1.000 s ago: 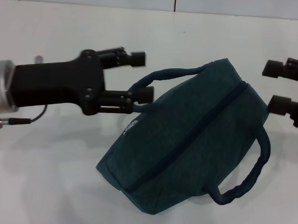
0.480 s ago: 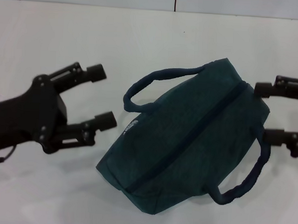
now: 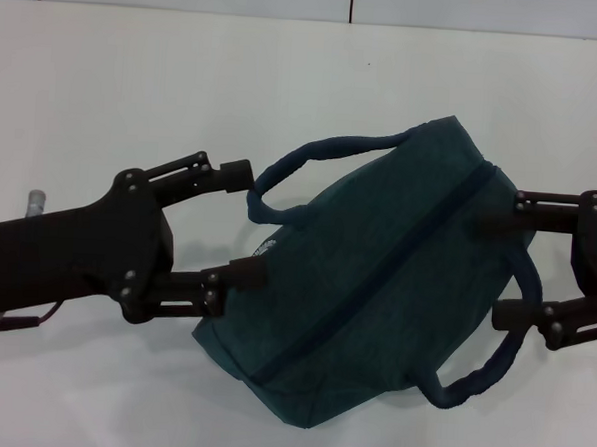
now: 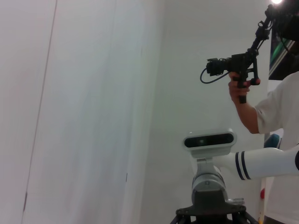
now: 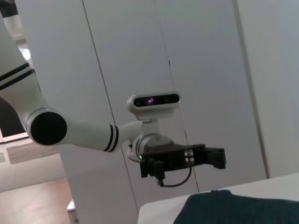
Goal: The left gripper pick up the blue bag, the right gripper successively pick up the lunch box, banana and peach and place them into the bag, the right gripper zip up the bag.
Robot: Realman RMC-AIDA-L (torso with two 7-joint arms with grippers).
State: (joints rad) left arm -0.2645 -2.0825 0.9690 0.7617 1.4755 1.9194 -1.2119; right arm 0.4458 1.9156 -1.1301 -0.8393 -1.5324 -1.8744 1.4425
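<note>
The blue bag (image 3: 376, 278) lies on its side on the white table (image 3: 136, 85), its zipper shut and running diagonally. My left gripper (image 3: 241, 221) is open at the bag's left end. One loop handle (image 3: 302, 164) lies just beyond its fingertips, and the lower fingertip (image 3: 248, 273) is above the fabric. My right gripper (image 3: 502, 266) is open at the bag's right end, straddling the base of the other handle (image 3: 491, 364). The right wrist view shows the left gripper (image 5: 218, 158) beyond the bag (image 5: 233, 207). The lunch box, banana and peach are out of view.
A wall edge (image 3: 349, 16) runs along the back of the table. The left wrist view shows the robot's right wrist camera (image 4: 208, 140) and a person (image 4: 275, 112) holding a camera rig behind it.
The left gripper, which had drawn back to the left, has come back right over the bag's left end. The right gripper has moved left and down over the bag's right end.
</note>
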